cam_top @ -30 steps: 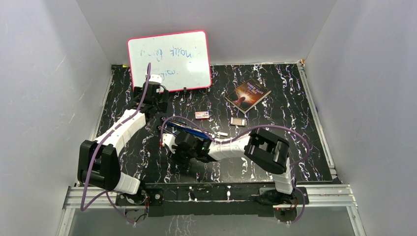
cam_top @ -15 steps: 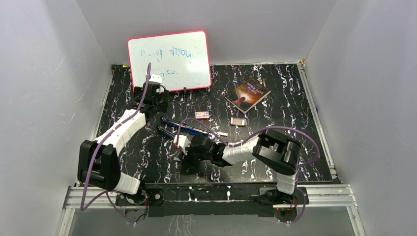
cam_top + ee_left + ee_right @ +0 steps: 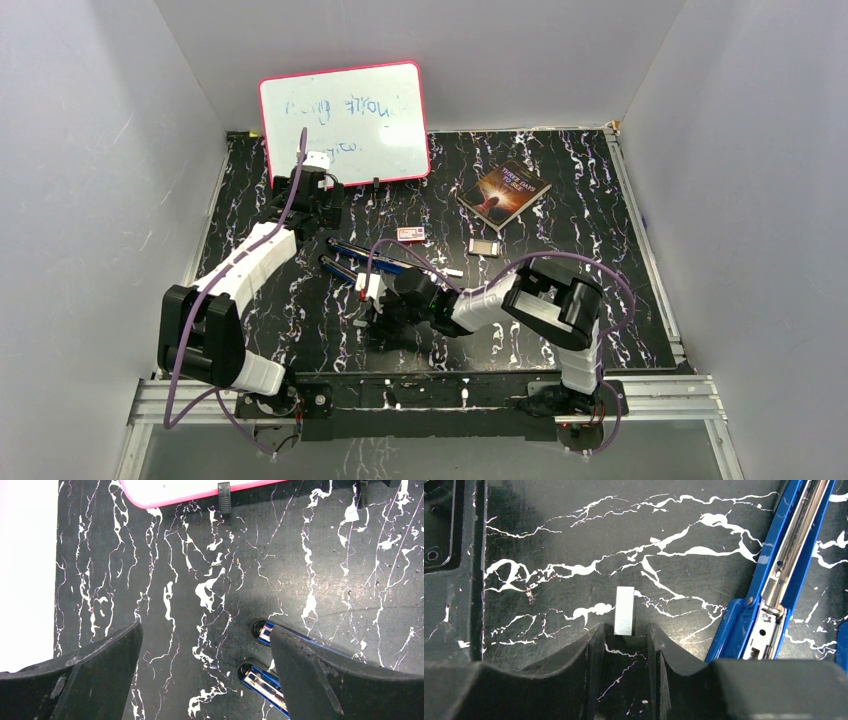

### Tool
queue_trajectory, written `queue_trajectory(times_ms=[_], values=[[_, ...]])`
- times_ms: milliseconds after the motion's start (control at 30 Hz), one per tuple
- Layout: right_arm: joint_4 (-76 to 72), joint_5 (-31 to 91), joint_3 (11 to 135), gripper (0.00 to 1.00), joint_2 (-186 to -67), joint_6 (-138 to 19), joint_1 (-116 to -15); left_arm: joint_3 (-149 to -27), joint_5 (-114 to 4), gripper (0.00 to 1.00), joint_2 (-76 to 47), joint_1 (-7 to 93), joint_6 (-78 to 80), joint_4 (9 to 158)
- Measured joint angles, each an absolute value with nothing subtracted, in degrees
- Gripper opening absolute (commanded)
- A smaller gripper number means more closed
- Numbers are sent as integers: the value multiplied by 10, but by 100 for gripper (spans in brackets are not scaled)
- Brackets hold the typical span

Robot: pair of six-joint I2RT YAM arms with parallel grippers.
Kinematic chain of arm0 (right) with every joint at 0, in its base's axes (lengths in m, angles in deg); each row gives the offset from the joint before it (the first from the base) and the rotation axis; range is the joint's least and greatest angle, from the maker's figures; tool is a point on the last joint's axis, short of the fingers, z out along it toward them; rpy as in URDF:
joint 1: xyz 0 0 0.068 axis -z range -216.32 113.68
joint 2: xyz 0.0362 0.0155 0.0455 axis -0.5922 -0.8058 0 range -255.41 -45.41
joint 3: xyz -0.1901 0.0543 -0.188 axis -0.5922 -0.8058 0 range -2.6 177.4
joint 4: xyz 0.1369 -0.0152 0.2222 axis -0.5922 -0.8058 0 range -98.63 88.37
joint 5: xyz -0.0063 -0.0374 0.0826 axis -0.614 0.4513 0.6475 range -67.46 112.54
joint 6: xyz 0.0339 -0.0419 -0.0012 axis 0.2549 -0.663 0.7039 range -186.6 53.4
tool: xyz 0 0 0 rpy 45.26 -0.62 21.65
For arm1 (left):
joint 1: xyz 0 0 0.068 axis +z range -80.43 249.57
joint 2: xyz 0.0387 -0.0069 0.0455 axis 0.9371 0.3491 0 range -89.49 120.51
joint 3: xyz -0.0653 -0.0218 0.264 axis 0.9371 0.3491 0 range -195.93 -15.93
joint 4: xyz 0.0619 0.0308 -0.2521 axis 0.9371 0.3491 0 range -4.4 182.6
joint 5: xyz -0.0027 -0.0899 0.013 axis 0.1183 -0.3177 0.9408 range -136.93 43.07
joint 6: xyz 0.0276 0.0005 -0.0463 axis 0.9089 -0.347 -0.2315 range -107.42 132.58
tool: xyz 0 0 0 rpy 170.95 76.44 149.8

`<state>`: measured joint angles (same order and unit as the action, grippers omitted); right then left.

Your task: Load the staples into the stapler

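Observation:
A short silvery strip of staples (image 3: 625, 611) lies flat on the black marbled table. My right gripper (image 3: 625, 631) is open, low over the table, its fingertips either side of the strip's near end without touching it. The blue stapler (image 3: 781, 580) lies swung open to the right of that gripper, its metal channel and spring showing. In the top view the stapler (image 3: 352, 250) lies between the two grippers. My left gripper (image 3: 205, 630) is open wide and empty, with the stapler's two hinged ends (image 3: 260, 672) by its right finger (image 3: 320, 680).
A pink-framed whiteboard (image 3: 345, 125) leans at the back. A small white box with a pink label (image 3: 411, 234), a small grey object (image 3: 484, 247), a pale thin strip (image 3: 452, 272) and a book (image 3: 504, 192) lie right of the stapler.
My right gripper has moved right and toward the near edge, off the stapler, and now sits at the staple strip. The left arm and the stapler have not moved.

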<state>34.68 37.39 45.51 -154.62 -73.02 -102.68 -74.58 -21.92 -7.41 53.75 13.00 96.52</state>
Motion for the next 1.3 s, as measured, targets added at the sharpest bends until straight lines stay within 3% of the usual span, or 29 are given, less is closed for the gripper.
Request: queue_trajectory(times_ms=[233, 600, 967, 1300], values=[[367, 375, 455, 36, -1556, -741, -1027, -746, -222, 98, -74, 538, 130, 965], [380, 374, 455, 11, -1561, -748, -1025, -746, -224, 98, -74, 538, 130, 965], [335, 391, 454, 5, -1536, -734, -1025, -746, -225, 98, -74, 538, 130, 965], [295, 408, 447, 0, -1374, -662, -1004, -746, -228, 98, -74, 538, 130, 965]])
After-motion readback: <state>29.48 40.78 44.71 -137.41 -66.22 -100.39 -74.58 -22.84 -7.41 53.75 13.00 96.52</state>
